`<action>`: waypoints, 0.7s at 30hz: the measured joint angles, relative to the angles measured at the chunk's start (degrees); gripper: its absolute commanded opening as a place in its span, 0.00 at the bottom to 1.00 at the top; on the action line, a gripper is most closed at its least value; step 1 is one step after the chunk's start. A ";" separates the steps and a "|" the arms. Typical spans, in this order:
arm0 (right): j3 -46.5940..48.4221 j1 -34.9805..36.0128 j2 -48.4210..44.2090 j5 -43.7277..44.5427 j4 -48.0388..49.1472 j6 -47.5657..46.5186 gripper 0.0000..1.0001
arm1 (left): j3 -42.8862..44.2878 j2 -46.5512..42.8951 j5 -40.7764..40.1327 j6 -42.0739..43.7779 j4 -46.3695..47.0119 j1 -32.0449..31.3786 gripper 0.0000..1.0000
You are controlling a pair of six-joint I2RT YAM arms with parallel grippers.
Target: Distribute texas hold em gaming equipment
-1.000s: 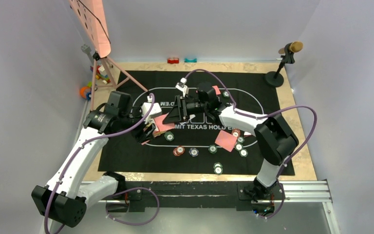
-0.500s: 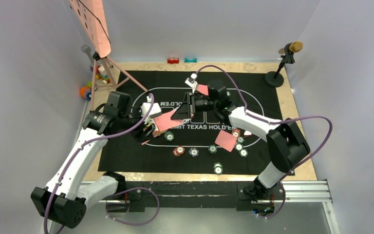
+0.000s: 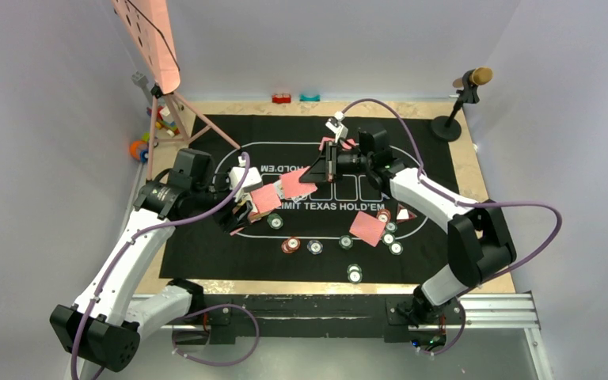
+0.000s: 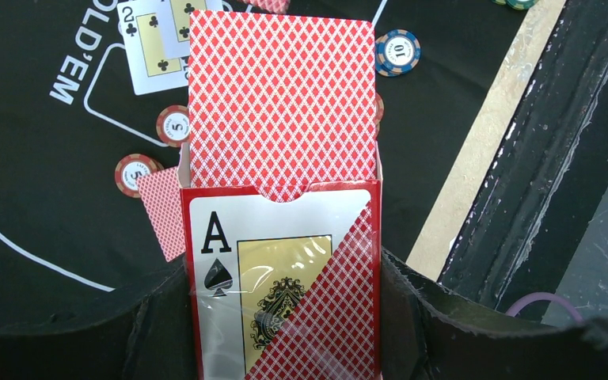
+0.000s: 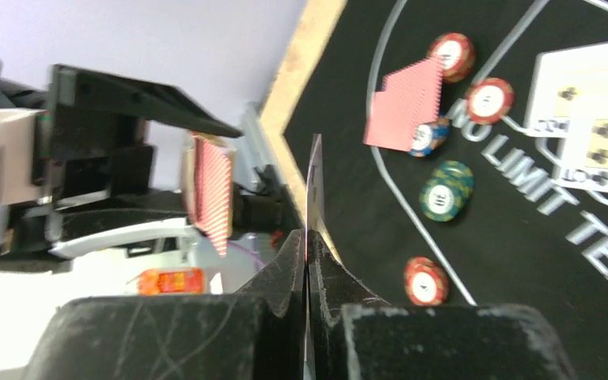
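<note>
My left gripper is shut on a red card box printed with an ace of spades, and the red-backed deck sticks out of its top. In the top view that box hangs over the mat's left half. My right gripper is shut on one playing card, seen edge-on. The same card sits just right of the box, apart from it. Chips lie in the mat's near half. A face-down card lies there too. Face-up cards lie on the mat.
The black mat covers most of the table. A pink stand on a tripod and toy blocks sit at the far left. A microphone stand is at the far right, and small blocks at the back edge.
My right gripper closed on a card at the deck. It drew the card away to the right and toward the far side. The left arm kept still with the box.
</note>
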 measured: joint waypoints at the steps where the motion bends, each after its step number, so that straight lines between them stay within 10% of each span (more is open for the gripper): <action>1: 0.61 -0.28 0.00 1.20 -2.58 -1.33 0.00 | -0.02 0.00 0.02 0.00 0.00 0.00 0.00; 21: 26.80 11.28 16.81 64.41 -38.34 -24.37 0.00 | -0.17 -2.08 0.59 -1.66 -0.04 1.38 0.00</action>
